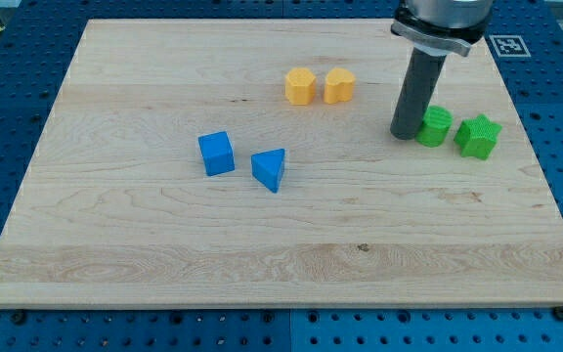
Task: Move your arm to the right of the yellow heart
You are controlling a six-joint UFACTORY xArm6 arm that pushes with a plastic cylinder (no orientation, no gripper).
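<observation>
1. Yellow heart [339, 86] sits on the wooden board [164, 254] near its top edge, a little toward the view's right of centre. A second yellow block [300, 86], many-sided by its look, stands just beside it on the view's left, close but seemingly not touching.

2. From the heart, my tip [405, 135] lies toward the view's right and somewhat toward the bottom edge, near but apart from it. The rod ends plain; it has no jaws and carries nothing.

3. Touching or almost touching my tip on its right side is a green round block [436, 127], with a green star [477, 136] just beyond, toward the board's right edge.

4. My judgement: I am already on the proper side of the heart, so what remains is a short slide toward the top edge and slightly left, to stand level with it.

5. Well apart, left of centre, lie a blue cube [216, 154] and a blue wedge [271, 169].
</observation>
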